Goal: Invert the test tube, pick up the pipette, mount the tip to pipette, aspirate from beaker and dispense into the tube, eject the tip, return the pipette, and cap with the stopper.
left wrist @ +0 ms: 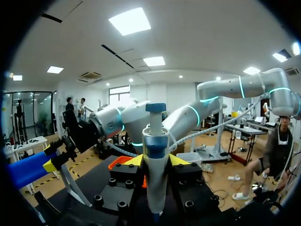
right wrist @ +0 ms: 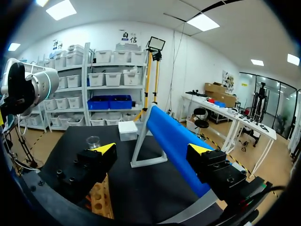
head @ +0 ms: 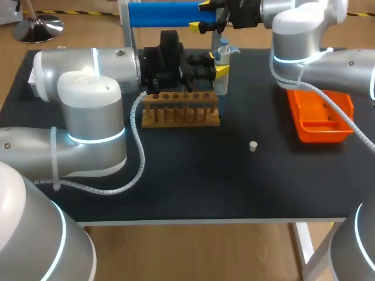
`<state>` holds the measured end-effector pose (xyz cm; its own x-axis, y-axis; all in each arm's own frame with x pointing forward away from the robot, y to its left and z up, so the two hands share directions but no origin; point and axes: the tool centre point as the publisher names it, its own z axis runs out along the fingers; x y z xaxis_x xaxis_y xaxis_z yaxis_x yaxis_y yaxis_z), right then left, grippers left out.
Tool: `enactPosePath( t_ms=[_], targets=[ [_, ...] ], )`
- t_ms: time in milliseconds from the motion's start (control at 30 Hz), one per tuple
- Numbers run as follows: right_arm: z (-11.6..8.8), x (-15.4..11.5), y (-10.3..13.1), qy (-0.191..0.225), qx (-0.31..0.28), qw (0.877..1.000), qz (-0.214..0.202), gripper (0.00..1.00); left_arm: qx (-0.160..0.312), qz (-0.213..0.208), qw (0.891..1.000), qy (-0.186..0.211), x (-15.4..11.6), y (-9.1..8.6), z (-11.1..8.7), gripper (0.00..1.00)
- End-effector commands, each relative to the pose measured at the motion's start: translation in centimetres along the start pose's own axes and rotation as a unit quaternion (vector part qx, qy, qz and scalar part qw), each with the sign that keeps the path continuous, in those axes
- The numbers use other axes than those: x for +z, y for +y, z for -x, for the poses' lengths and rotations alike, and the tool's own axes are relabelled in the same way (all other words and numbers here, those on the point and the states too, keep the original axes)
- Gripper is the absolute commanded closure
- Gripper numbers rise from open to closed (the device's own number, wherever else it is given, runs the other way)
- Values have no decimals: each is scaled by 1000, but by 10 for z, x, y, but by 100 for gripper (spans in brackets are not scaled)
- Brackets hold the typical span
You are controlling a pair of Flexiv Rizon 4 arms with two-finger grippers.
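Black matte surface [head: 193, 181] fills my head view, and my left claw [head: 218, 65] sits at its far middle, pinching the pipette [head: 222, 55], a slim white body with a blue cap, held upright just behind a wooden rack [head: 181, 109] with a row of round holes. The stopper [head: 253, 146], a small pale plug, stands alone on the surface, well apart from both claws. Between it and the right edge is an orange plastic tray [head: 319, 117] with low walls. My right claw [head: 202, 16] hangs at the far edge with its yellow tips spread, at the end of a smooth blue cylinder [head: 164, 14] carried on a white stand [head: 126, 26]. From the left wrist, the pipette [left wrist: 155, 155] rises straight between the two yellow tips, which press on it from both sides. The orange tray [left wrist: 123, 163] shows just behind, and my other arm's claw [left wrist: 57, 157] is off to the side against the blue cylinder [left wrist: 26, 169]. From the right wrist, the fingers [right wrist: 106, 149] stand wide apart gripping nothing, and the blue cylinder [right wrist: 171, 141] runs ahead between them, close to one tip. A clear glass beaker [right wrist: 93, 141] stands further ahead near a white box [right wrist: 127, 130], and the wooden rack [right wrist: 101, 197] lies under the claw.
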<state>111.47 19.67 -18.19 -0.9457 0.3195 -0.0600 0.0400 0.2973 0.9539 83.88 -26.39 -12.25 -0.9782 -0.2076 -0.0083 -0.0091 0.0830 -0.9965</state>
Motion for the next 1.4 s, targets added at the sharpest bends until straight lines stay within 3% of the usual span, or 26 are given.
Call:
enactPosePath(
  t_ms=[33, 767, 1167, 1400],
  targets=[
    [-1, -3, 0, 0, 0, 1000, 0, 0, -1, 1, 1000, 1, 0, -1, 1, 100],
    [-1, -3, 0, 0, 0, 1000, 0, 0, -1, 1, 1000, 1, 0, -1, 1, 100],
    [-1, -3, 0, 0, 0, 1000, 0, 0, -55, 86, 987, -124, -103, 25, 18, 100],
    [-1, -3, 0, 0, 0, 1000, 0, 0, -69, 112, 972, -194, -166, 38, 43, 100]
  ],
)
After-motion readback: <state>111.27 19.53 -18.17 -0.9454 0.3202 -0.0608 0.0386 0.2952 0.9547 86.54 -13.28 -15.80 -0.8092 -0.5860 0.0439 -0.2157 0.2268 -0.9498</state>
